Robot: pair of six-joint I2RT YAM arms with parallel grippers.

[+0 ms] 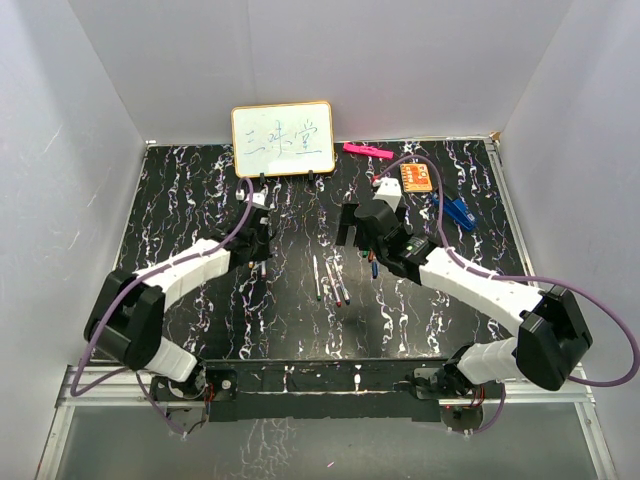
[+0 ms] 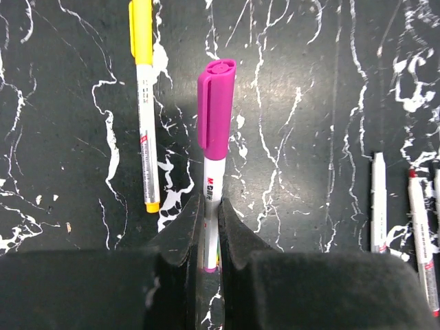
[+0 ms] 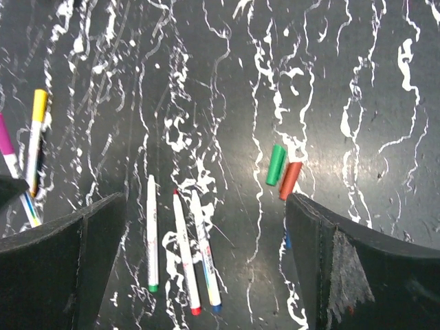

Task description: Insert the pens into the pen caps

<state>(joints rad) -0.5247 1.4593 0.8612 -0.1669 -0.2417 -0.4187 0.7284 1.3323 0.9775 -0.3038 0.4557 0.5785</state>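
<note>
My left gripper (image 2: pixel 211 206) is shut on the white barrel of a pen (image 2: pixel 212 180), and a purple cap (image 2: pixel 216 103) sits on that pen's far end. A second pen with a yellow cap (image 2: pixel 146 124) lies on the table just left of it. My right gripper (image 3: pixel 205 203) hangs open above the table, holding nothing. Below it lie three uncapped pens side by side, with green (image 3: pixel 152 234), red (image 3: pixel 184 254) and blue (image 3: pixel 206 265) ends. A green cap (image 3: pixel 276 165) and a red cap (image 3: pixel 291 181) lie together by the right finger, which half hides a blue cap (image 3: pixel 287 240).
A small whiteboard (image 1: pixel 283 139) stands at the back edge. A pink bar (image 1: pixel 367 151), an orange card (image 1: pixel 417 178) and a blue clip (image 1: pixel 458 210) lie at the back right. The black marbled table (image 1: pixel 200 200) is walled in white on three sides.
</note>
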